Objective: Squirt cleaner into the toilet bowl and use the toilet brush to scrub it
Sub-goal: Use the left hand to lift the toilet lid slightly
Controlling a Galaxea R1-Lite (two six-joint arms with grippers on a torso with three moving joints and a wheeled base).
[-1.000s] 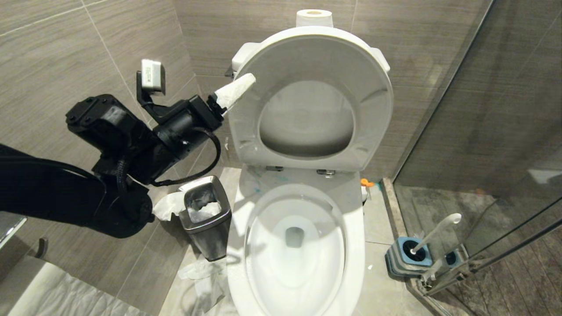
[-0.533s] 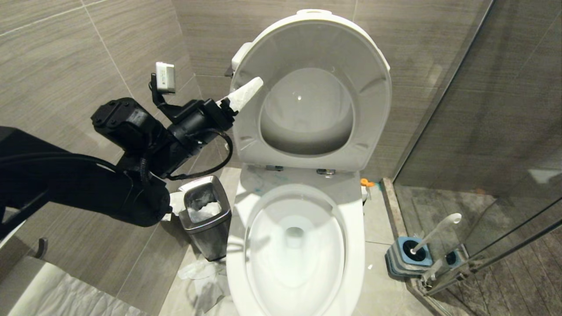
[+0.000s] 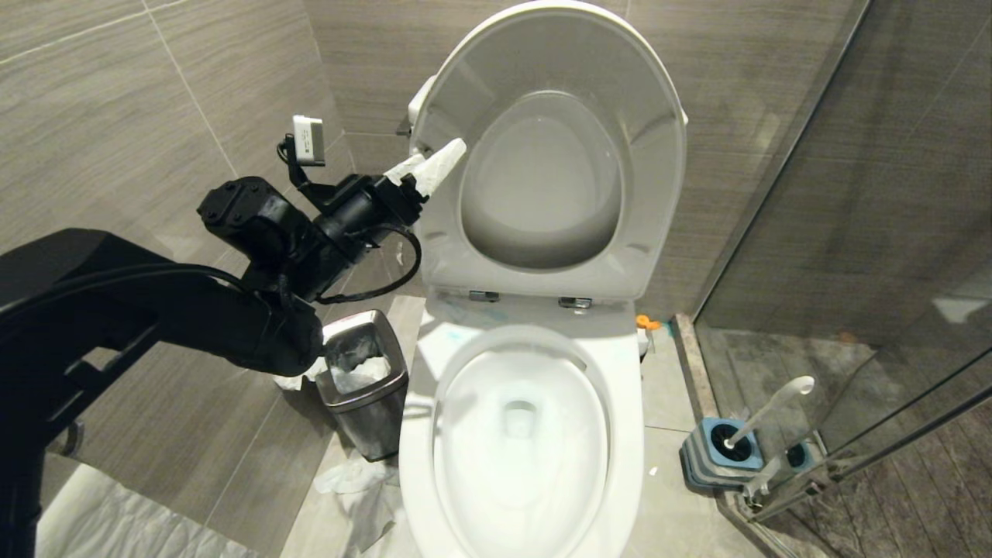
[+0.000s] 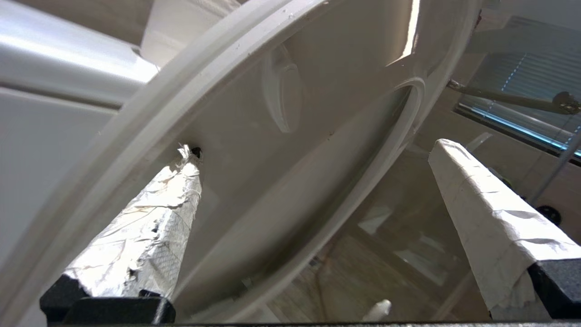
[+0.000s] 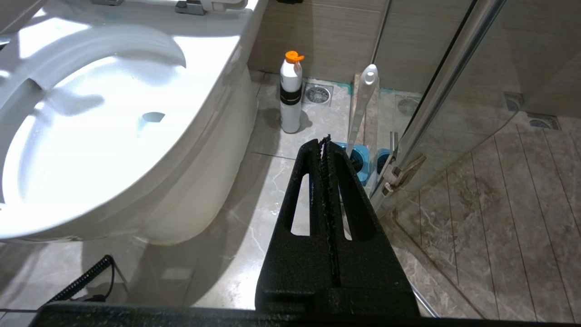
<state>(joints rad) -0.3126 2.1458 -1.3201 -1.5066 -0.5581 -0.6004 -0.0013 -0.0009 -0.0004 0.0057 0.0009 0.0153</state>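
The toilet bowl [image 3: 620,434] stands open in the middle, its white seat and lid [image 3: 558,256] raised against the tank. My left gripper [image 3: 434,167] is at the raised seat's left edge, open, with white-wrapped fingers. In the left wrist view [image 4: 315,152] one fingertip [image 4: 188,156] rests on the seat's underside and the other is free. The cleaner [image 5: 291,95] stands on the floor beside the toilet bowl [image 5: 199,77]; only its orange cap [image 3: 647,324] shows in the head view. The toilet brush [image 3: 767,411] stands in its blue holder [image 3: 701,457]. My right gripper [image 5: 324,138] hangs shut and empty above the floor.
A small steel bin [image 3: 364,380] with tissue inside stands left of the toilet, under my left arm. Crumpled tissue [image 3: 356,480] lies on the floor by it. A glass shower door [image 3: 852,271] closes off the right, just behind the brush holder.
My left arm has reached farther toward the wall, and the seat and lid have tipped back more upright. The paper roll on the tank is now hidden behind the lid.
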